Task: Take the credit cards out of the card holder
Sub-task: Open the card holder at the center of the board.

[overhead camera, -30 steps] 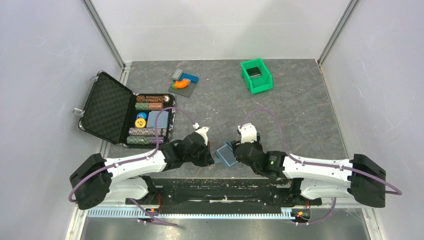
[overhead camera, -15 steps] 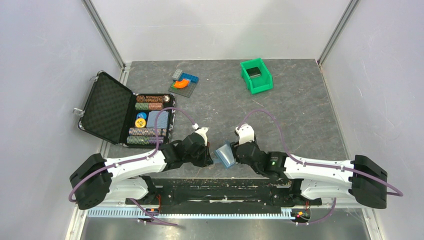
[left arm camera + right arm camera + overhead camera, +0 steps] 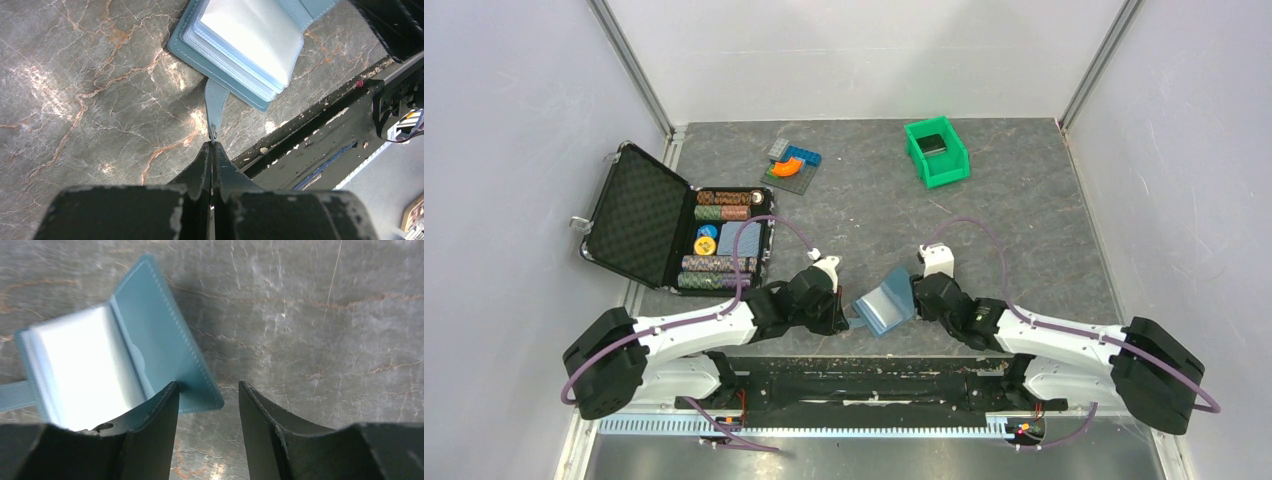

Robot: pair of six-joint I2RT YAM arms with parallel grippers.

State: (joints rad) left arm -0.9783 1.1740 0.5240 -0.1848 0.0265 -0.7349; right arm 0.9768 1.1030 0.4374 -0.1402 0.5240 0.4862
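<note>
The left gripper (image 3: 212, 146) is pressed shut on the end of the thin strap (image 3: 216, 102), in the middle of the left wrist view. The strap runs up to the wallet (image 3: 250, 40) in the upper part of that frame. This pinch seems to serve as an anchor, so that the wallet does not slide.

The right gripper (image 3: 207, 392) has its fingers apart, with a moderate gap. The corner of the blue cover (image 3: 165, 335) reaches into this gap and comes close to the finger on the left of the frame, but nothing is clamped there. I judge the gripper is placed there to fold the cover back.

The wallet is open at the lower centre of the top view, between the two grippers, over the table (image 3: 1004, 220). It does not lie fully flat: the blue cover is raised. Its pale sleeves (image 3: 85, 365) face up and shine with glare, so no cards show in them. Probably the cards are inside, not yet taken out.
</note>
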